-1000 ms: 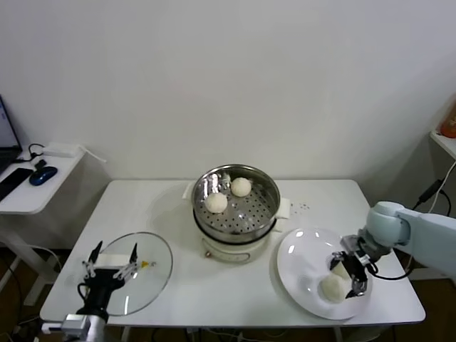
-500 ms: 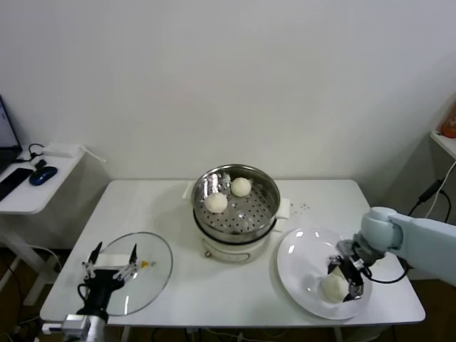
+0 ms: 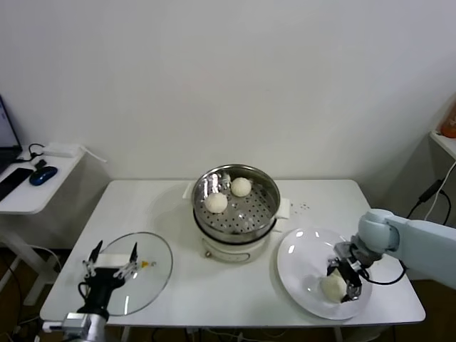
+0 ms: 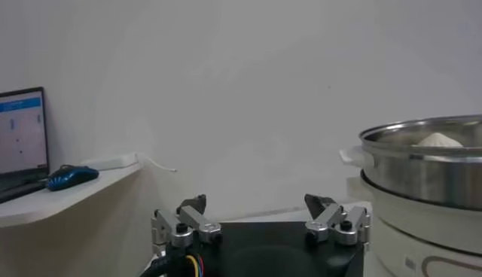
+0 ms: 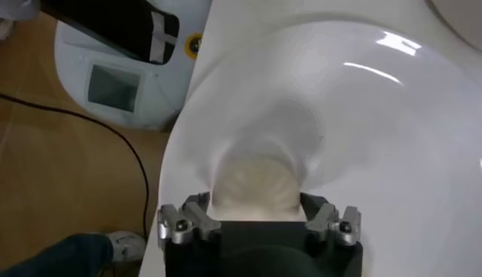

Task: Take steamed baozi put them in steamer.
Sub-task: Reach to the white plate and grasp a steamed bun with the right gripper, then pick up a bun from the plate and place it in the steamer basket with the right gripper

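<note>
Two baozi sit inside the steamer [image 3: 236, 201] already, one [image 3: 216, 203] toward its left side and one [image 3: 241, 187] nearer the back wall, apart from each other. Most of the perforated steel floor toward the front and right is bare, so I see open room there. The steamer stands on its white pot base at the middle of the white table [image 3: 178, 206].

My right gripper [image 3: 343, 281] is down on the white plate [image 3: 303, 256], which lies just right of the pot and reaches close to the table's front-right edge. From the right wrist camera the fingers [image 5: 184, 222] straddle the third baozi [image 5: 257, 186], one on each side and close against it. I cannot tell whether they are pressing it yet; the bun rests on the plate. It lies in the front part of the plate, near the rim, with floor visible just beyond that rim.

That bun is off-white, round and smooth-domed, with a soft matte skin against the glossy plate. The rest of the plate is bare except for another bun, partly hidden under my right gripper.

My left gripper [image 3: 109, 269] hangs near the table's front-left corner, well above the glass lid [image 3: 146, 267] lying flat there, fingers spread wide and holding nothing. A side shelf [image 3: 28, 192] stands left of the table, well apart.
</note>
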Tool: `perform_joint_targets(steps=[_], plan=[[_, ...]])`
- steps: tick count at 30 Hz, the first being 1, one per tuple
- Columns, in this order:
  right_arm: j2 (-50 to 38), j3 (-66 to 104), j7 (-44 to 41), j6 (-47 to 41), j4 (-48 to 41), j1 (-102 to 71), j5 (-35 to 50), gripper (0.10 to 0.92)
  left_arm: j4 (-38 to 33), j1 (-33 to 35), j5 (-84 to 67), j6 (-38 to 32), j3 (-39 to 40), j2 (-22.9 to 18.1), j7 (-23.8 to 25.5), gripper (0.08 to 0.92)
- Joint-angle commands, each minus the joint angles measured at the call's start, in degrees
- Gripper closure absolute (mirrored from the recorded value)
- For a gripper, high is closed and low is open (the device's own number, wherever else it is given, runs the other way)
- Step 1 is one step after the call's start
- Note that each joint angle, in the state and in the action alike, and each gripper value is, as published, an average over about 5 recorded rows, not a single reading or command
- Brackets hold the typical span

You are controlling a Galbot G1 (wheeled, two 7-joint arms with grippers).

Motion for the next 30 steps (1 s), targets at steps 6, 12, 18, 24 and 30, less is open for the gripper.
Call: perform_joint_targets(steps=[6, 12, 18, 24, 30], plan=[[0.10, 0.25, -0.24, 0.11, -0.15, -0.19, -0.34, 0.308, 0.02, -0.24, 0.06, 0.09, 0.29, -0.11, 0.04, 0.177], [-0.20, 0.42, -0.23, 0.13, 0.32, 0.05, -0.30, 0.337, 0.11, -0.27, -0.02, 0.07, 0.27, -0.13, 0.02, 0.177], [-0.86, 0.06, -0.76, 0.63, 1.95, 3.25, 0.04, 0.338, 0.02, -0.32, -0.13, 0.12, 0.25, -0.08, 0.01, 0.177], [-1.20, -3.77, -2.28, 3.82, 6.97, 14.49, 1.03, 0.338, -0.11, -0.62, -0.24, 0.37, 0.04, 0.20, 0.05, 0.177], [-0.09, -9.24, -4.15, 10.95, 12.15, 29.56, 0.41, 0.337, -0.49, -0.76, -0.13, 0.86, 0.12, 0.59, 0.09, 0.177]])
